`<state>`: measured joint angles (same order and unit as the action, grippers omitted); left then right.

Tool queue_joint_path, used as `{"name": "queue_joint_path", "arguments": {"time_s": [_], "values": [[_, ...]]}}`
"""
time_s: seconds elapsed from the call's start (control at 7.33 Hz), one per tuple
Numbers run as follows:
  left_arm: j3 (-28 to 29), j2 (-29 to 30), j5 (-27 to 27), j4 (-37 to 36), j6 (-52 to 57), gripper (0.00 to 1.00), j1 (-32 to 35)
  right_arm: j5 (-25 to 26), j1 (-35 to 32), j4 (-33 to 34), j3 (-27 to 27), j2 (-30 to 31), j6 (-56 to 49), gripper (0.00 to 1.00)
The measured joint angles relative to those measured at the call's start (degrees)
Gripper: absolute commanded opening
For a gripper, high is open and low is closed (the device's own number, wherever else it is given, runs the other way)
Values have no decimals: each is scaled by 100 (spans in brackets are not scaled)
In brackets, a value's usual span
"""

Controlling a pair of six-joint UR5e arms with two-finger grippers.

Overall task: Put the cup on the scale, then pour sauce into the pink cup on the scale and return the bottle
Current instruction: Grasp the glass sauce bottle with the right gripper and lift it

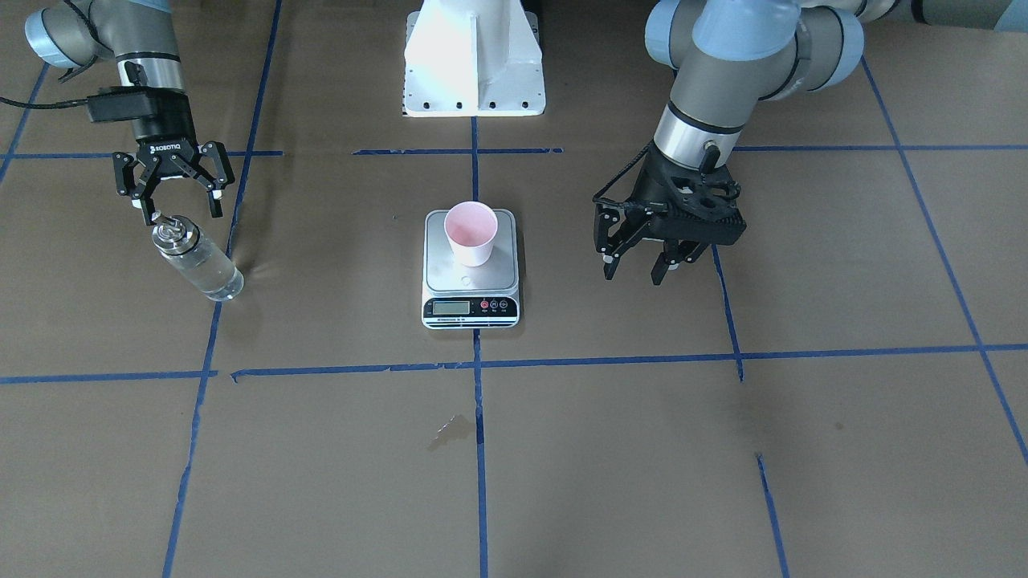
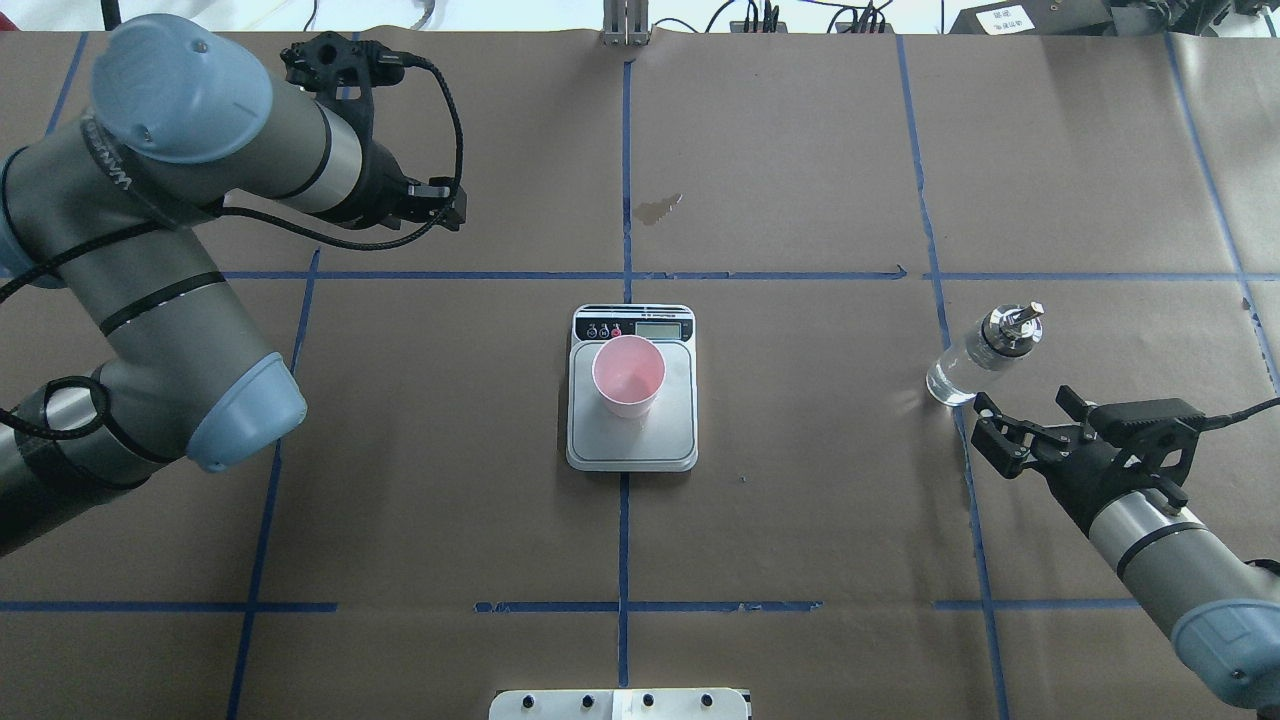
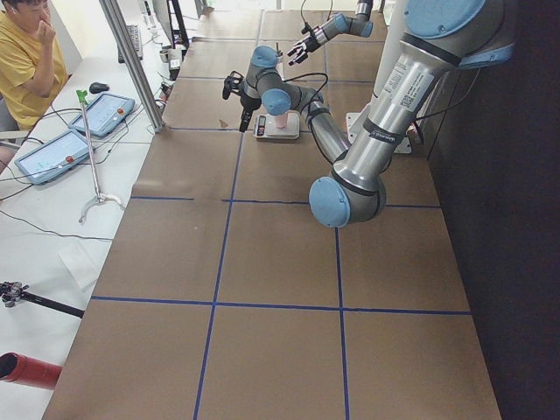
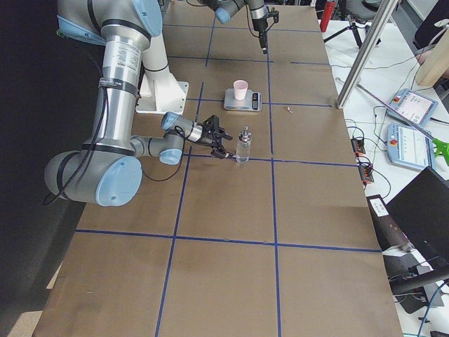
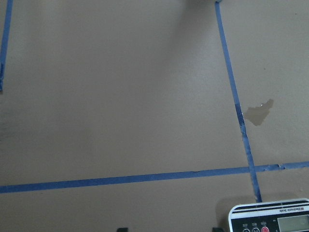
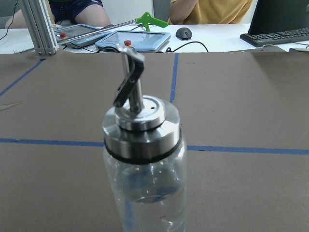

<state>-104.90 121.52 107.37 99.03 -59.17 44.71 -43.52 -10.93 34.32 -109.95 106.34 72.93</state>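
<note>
Bottle (image 6: 142, 159) stands just beyond the right pincer (image 1: 181, 212), fingers spread; left pincer (image 1: 636, 271) also apart.

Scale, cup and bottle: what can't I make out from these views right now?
- Scale reading: digits too small in the front-facing and overhead views; the left wrist view's bottom edge cuts the display.
- Cup: whether anything clear is inside; the overhead view shows only pink.
- Bottle fill level: cut by the right wrist view's bottom edge; too small elsewhere.
</note>
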Motion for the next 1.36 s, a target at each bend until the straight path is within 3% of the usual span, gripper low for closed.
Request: {"name": "queue_joint_path", "arguments": {"time_s": [0.95, 1.36], "values": [[-83, -41, 3, -13, 23, 66, 163, 740, 20, -131, 737, -724, -121, 100], [-93, -38, 3, -15, 20, 67, 169, 800, 6, -136, 877, -804, -234, 100]]}}
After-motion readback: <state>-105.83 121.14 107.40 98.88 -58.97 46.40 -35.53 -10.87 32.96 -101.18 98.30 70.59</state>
